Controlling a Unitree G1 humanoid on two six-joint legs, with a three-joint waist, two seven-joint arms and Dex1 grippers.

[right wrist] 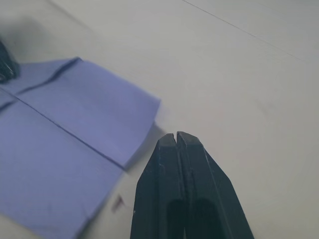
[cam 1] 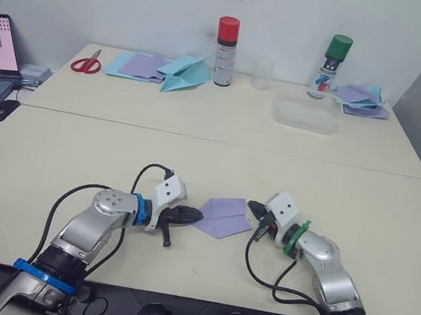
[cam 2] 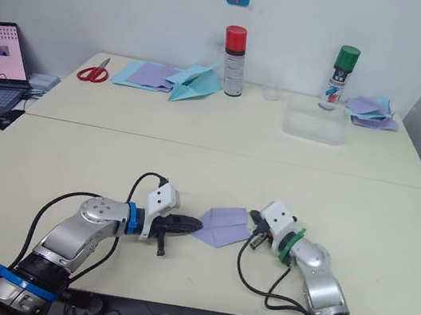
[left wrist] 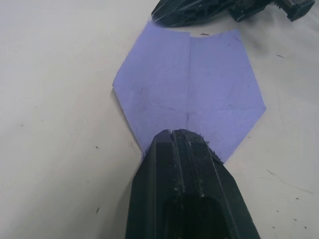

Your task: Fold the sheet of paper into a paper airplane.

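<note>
Here the cream table (cam 1: 73, 159) carries everything, a seam running across it from the left edge to the right. Near the front edge, about midway along it, lies the sheet of paper (cam 1: 223, 216), lavender, partly folded into a five-sided shape with one pointed end, and flat on the surface. The left gripper (cam 1: 194, 219) has its two black fingers pressed together with no gap, the tips resting on the pointed end of the sheet; whether any paper is pinched between them cannot be told. The right gripper (cam 1: 253, 209) is likewise closed tight and holds nothing, its tips just beside the sheet's opposite edge, on bare table.

Along the back edge, a clear plastic tray (cam 1: 306, 117) sits right of centre. A light-blue paper plane (cam 1: 184, 75) rests on loose blue and purple sheets toward the back-left. A red-capped spray can (cam 1: 225, 52) stands beside it, a green-capped spray can (cam 1: 332, 67) further right, next to crumpled papers at the back-right corner. Red-handled scissors (cam 1: 86, 62) lie at the back-left corner.
</note>
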